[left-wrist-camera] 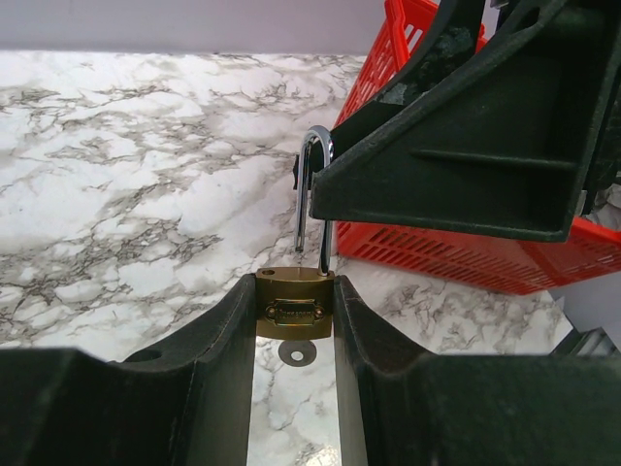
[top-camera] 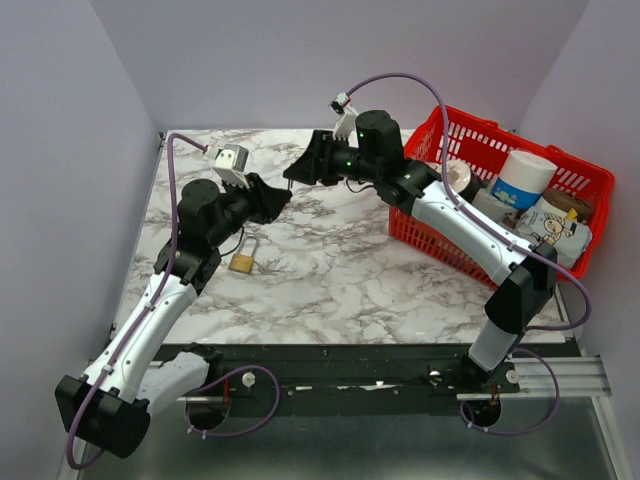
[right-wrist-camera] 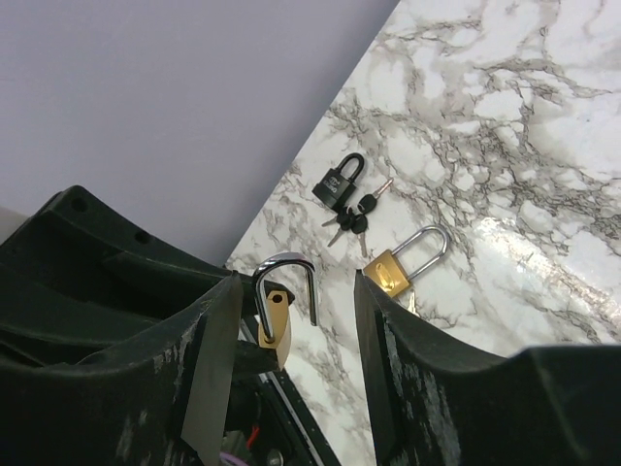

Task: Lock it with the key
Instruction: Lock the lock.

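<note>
My left gripper (top-camera: 281, 200) (left-wrist-camera: 294, 309) is shut on the body of a brass padlock (left-wrist-camera: 294, 304) and holds it above the table. Its steel shackle (left-wrist-camera: 311, 190) stands upright and open, one leg out of the body. My right gripper (top-camera: 295, 173) (right-wrist-camera: 296, 296) is open, with its fingers (right-wrist-camera: 212, 354) on either side of that shackle (right-wrist-camera: 287, 283) and not touching it. The held padlock also shows in the right wrist view (right-wrist-camera: 277, 320). A bunch of black-headed keys (right-wrist-camera: 351, 219) lies on the table beside a black padlock (right-wrist-camera: 339, 183).
A second brass padlock with a long shackle (right-wrist-camera: 405, 263) (top-camera: 243, 259) lies on the marble table under the left arm. A red basket (top-camera: 596, 183) (left-wrist-camera: 456, 254) with bottles and packets stands at the right, close behind the right arm.
</note>
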You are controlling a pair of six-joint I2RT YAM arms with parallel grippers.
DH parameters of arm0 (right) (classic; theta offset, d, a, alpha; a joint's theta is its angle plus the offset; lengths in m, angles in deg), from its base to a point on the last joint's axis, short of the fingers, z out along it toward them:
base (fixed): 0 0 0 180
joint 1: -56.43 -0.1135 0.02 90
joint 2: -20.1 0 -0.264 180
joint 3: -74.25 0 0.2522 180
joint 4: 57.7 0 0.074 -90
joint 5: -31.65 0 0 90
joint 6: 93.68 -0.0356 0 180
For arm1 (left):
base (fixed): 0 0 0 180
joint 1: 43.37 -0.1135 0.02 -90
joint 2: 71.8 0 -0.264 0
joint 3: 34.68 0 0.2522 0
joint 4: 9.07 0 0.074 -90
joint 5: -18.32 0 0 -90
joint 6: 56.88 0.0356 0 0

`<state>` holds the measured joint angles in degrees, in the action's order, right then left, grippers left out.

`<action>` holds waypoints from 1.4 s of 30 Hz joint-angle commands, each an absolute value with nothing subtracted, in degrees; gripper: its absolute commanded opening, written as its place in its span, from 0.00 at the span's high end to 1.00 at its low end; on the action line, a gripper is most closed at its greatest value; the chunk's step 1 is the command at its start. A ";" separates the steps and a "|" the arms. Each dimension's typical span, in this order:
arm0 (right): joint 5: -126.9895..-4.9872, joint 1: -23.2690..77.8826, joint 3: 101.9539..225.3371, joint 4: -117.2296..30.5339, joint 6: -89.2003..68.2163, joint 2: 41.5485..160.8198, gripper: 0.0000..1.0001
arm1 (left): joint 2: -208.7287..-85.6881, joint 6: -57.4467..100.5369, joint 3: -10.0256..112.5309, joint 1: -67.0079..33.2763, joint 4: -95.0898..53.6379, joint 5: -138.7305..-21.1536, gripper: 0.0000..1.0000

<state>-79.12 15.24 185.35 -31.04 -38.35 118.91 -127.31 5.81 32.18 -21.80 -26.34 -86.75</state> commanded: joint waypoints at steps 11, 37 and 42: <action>-75.14 12.23 183.02 -30.67 -38.75 119.86 0.48 | -127.35 3.15 32.96 -20.69 -23.18 -82.58 1.00; -97.23 15.65 175.03 -30.32 -12.66 112.31 0.99 | -126.11 24.06 41.65 -29.73 -50.85 -116.67 0.19; -112.65 15.56 171.95 -26.55 -2.29 109.49 0.99 | -131.13 32.49 47.72 -33.61 -54.56 -127.66 0.30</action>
<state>-96.56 16.07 173.72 -29.40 -13.85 112.98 -128.66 22.82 43.51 -31.73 -49.09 -113.18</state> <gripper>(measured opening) 0.033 0.771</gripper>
